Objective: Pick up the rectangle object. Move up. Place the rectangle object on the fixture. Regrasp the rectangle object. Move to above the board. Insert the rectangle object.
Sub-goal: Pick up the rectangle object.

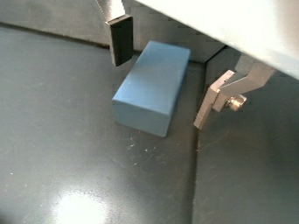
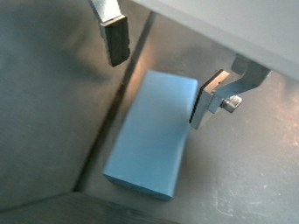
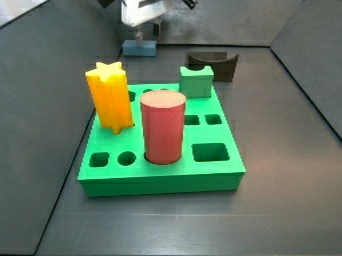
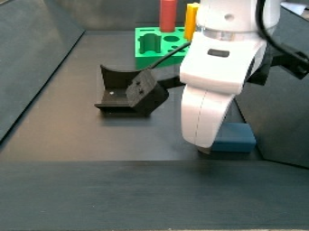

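Note:
The slate-blue rectangle object [image 1: 152, 87] lies flat on the grey floor; it also shows in the other wrist view [image 2: 155, 147] and in both side views [image 3: 139, 47] [image 4: 237, 139]. My gripper [image 1: 163, 77] [image 2: 158, 72] is open just above it, one dark-padded finger [image 1: 119, 42] beside its far end and one finger [image 1: 215, 98] on the other side, neither touching it. In a side view the gripper body [image 4: 218, 90] hides part of the block. The fixture [image 3: 213, 65] [image 4: 123, 91] stands on the floor. The green board [image 3: 217, 172] [image 4: 152, 41] holds pieces.
A red cylinder [image 3: 162, 126] and a yellow star piece [image 3: 110, 97] stand in the board, with a small green notched block [image 3: 198, 81] at its far edge. Dark walls enclose the floor; a wall edge [image 2: 111, 131] runs close beside the block.

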Tool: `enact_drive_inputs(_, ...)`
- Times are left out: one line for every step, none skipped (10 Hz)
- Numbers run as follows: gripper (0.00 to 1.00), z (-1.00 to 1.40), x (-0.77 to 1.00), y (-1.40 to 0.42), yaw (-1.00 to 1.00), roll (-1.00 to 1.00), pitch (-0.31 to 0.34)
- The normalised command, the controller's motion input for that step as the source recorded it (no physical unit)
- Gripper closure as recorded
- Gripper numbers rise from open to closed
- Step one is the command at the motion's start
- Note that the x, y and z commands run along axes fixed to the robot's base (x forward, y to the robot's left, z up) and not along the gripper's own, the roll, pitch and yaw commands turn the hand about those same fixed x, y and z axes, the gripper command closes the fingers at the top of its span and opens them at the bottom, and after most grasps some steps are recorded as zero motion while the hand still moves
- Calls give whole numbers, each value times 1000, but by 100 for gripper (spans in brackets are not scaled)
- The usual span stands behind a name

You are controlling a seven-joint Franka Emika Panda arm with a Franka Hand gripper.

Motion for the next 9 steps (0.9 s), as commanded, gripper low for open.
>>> enact_drive_inputs(0, -100, -89, 0, 283, 0, -20)
enact_drive_inputs(0, -251, -154, 109, 377, 0, -26)
enact_drive_inputs(0, -803, -269, 77, 554, 74, -56)
enact_drive_inputs(0, -1000, -280, 17, 557, 69, -76)
enact_drive_inputs(0, -1000, -117, 0, 406, 0, -61)
enact_drive_inputs(0, -749, -271, 0, 246, 64, -89)
enact_drive_inputs(0, 0, 0, 0, 0, 0, 0)
enact_drive_inputs(100, 0, 0, 0, 0, 0, 0)
enact_drive_inputs(100, 0, 0, 0, 0, 0, 0)
